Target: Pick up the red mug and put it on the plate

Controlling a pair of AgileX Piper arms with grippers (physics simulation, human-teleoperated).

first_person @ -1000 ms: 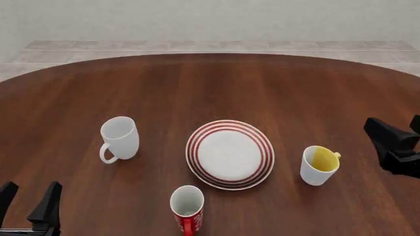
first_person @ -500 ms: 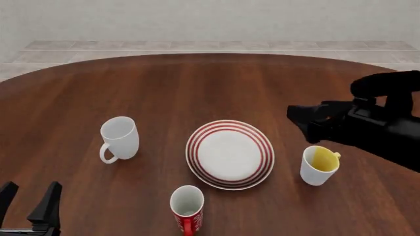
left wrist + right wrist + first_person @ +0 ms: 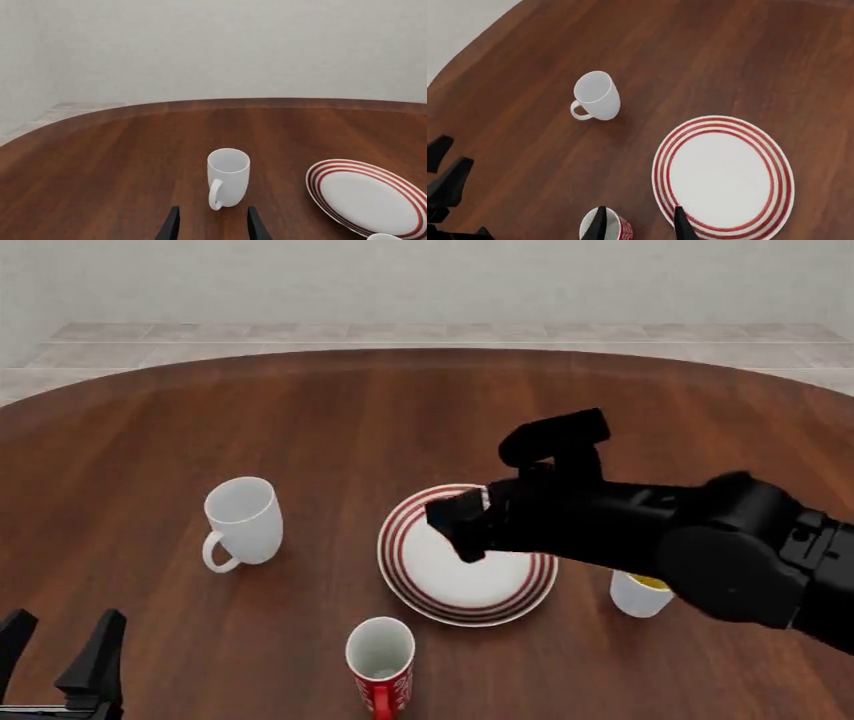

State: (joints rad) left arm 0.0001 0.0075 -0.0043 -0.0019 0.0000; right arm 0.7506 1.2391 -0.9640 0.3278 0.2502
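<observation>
Right gripper (image 3: 454, 523) hanging over the near-left part of the plate (image 3: 404, 570), fingers spread with nothing between them, pointing toward the near edge of the table (image 3: 400, 410); bulky black arm reaching in from the right and covering the plate's right side. In the right wrist view, finger tips (image 3: 600, 225) parted, framing a bare strip of wood between the red mug (image 3: 606, 229) and the plate's ringed rim (image 3: 662, 165). Red mug standing upright on the wood near the table's front edge (image 3: 380, 665), just short of the plate and apart from it, white inside showing, handle turned toward the camera, white pattern on its side. Left gripper (image 3: 60, 658) low at the near left corner, fingers apart and holding nothing; through its own camera, tips (image 3: 171, 226) spread on either side of the all-white mug (image 3: 227, 177), well short of it. All-white mug (image 3: 243, 523) upright left of the plate, handle facing near-left. Mug with yellow interior (image 3: 641, 592) right of the plate, mostly hidden behind the right arm.
</observation>
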